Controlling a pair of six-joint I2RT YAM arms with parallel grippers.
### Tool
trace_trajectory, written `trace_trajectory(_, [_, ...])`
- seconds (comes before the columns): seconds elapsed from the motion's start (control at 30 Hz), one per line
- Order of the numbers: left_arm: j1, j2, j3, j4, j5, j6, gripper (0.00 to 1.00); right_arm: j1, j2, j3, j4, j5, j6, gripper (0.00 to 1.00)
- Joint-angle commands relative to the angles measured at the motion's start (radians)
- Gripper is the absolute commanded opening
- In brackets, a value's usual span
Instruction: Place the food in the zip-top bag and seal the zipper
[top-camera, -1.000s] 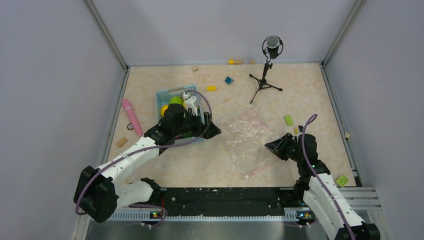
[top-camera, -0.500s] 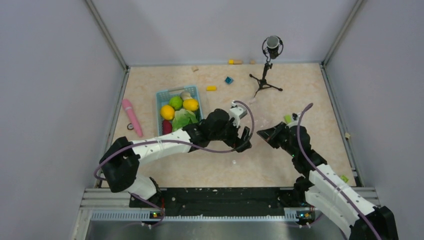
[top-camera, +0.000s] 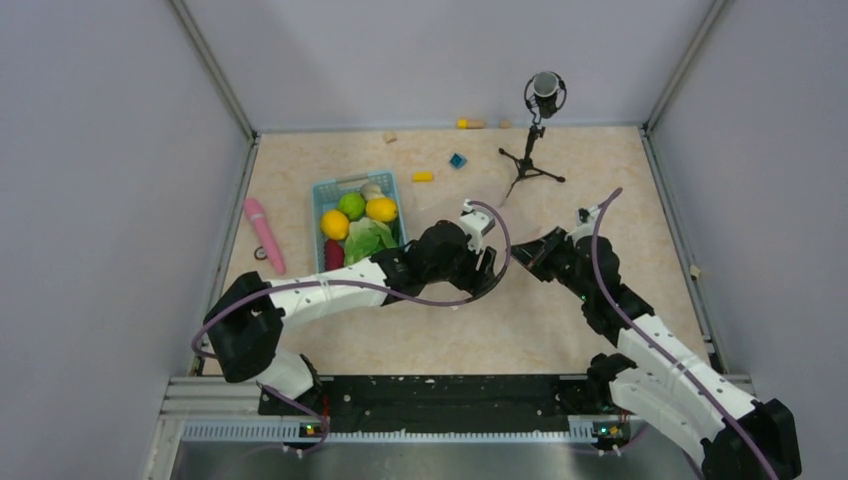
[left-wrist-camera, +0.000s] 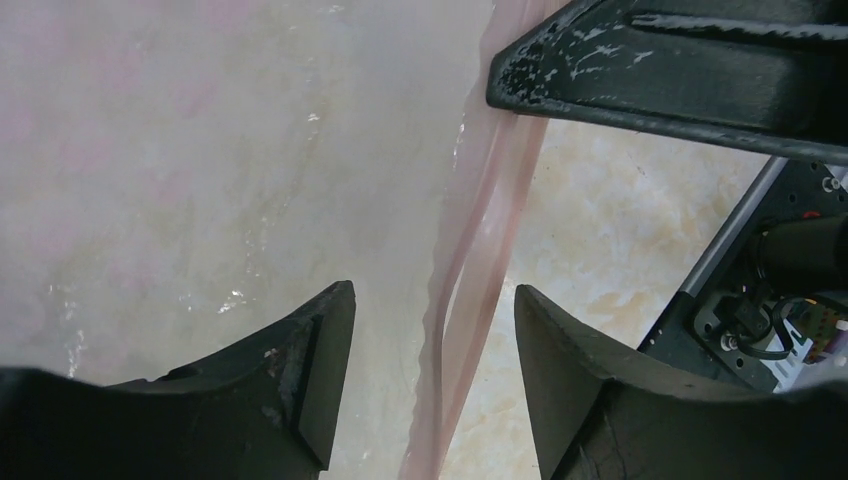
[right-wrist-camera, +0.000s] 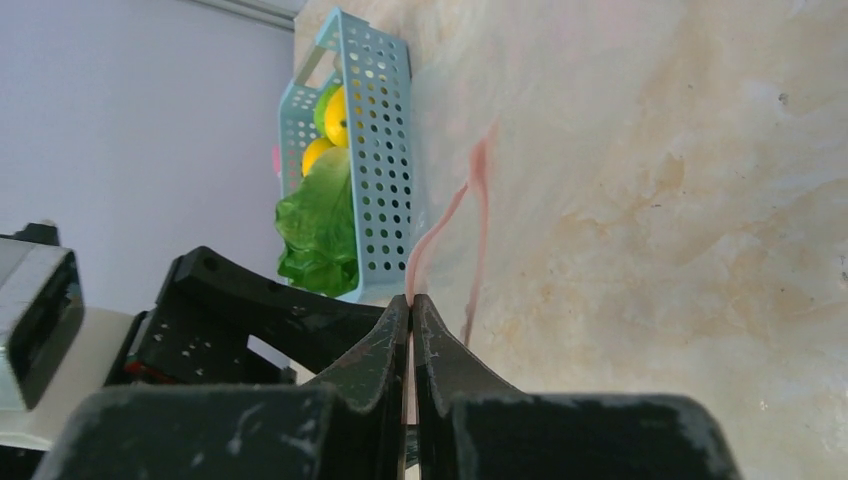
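My right tool (right-wrist-camera: 410, 300) clamps the zipper (left-wrist-camera: 482, 235); my left tool (left-wrist-camera: 432, 335), jaws apart, straddles it; the bag (left-wrist-camera: 240, 130) between them looks light, limp, slippery; grip its stiffer strip.

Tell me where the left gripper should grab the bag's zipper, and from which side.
Grip the zipper on its free stretch just short of the right gripper, which pinches it. The strip runs through the gap of the open left gripper, one finger either side, so closing straight across should likely catch it.
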Motion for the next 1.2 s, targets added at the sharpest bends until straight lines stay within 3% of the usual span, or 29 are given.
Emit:
trace_trajectory(0.0, [0.000,-0.062,0.011,0.045,0.010,-0.001,0.66,0.023,0.013,0.060,0.003,-0.010,-0.039,0.00])
trace_trajectory(0.3, [0.001,-0.049,0.026,0.074,-0.071,0.021,0.64,0.047,0.019,0.082,0.015,-0.020,-0.054,0.00])
trace_trajectory(0.47, [0.000,-0.039,0.033,0.058,-0.135,0.016,0.53,0.048,0.017,0.096,0.004,-0.028,-0.064,0.00])
trace_trajectory(0.8, [0.000,-0.017,0.037,0.074,-0.080,0.022,0.46,0.048,0.022,0.112,0.023,-0.073,-0.083,0.00])
trace_trajectory(0.9, [0.000,-0.001,0.055,0.066,-0.090,0.020,0.30,0.050,0.030,0.132,0.020,-0.094,-0.110,0.00])
trace_trajectory(1.0, [0.000,0.003,0.091,0.014,-0.120,0.023,0.00,0.049,0.038,0.161,-0.019,-0.094,-0.163,0.00])
trace_trajectory(1.07, [0.000,-0.007,0.104,0.006,-0.132,0.021,0.00,0.049,0.049,0.200,-0.088,-0.094,-0.244,0.11])
trace_trajectory(1.1, [0.001,-0.019,0.107,0.008,-0.136,0.015,0.00,0.050,0.057,0.243,-0.144,-0.087,-0.299,0.30])
trace_trajectory(1.17, [0.001,-0.040,0.118,0.009,-0.163,-0.008,0.00,0.050,0.066,0.316,-0.265,-0.026,-0.406,0.52])
